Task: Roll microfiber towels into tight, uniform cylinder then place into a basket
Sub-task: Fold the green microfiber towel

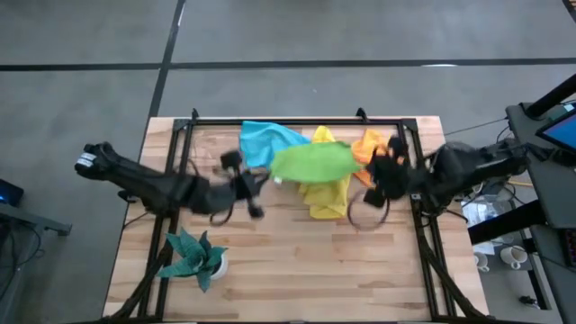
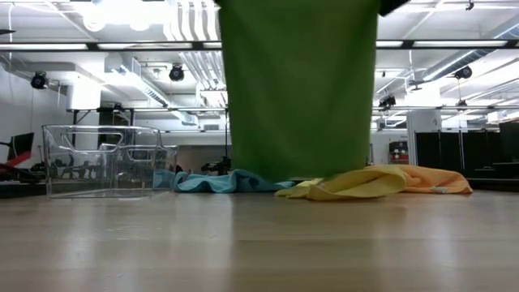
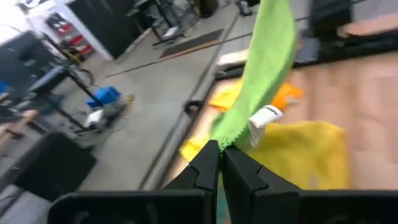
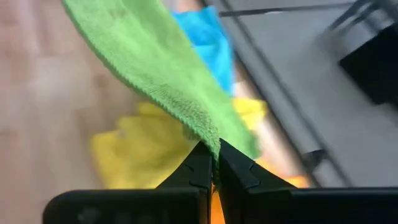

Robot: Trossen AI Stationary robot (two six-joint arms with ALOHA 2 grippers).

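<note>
With both the left gripper (image 3: pixel 220 152) and right gripper (image 4: pixel 214 155) pinched on corners of the green towel (image 1: pixel 313 162), lower it evenly, taut, onto bare table (image 1: pixel 297 261) near the pile.

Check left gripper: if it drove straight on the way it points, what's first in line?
The green towel it is already shut on, stretched toward the right gripper. Past that, likely the right gripper itself; depth is unclear.
</note>
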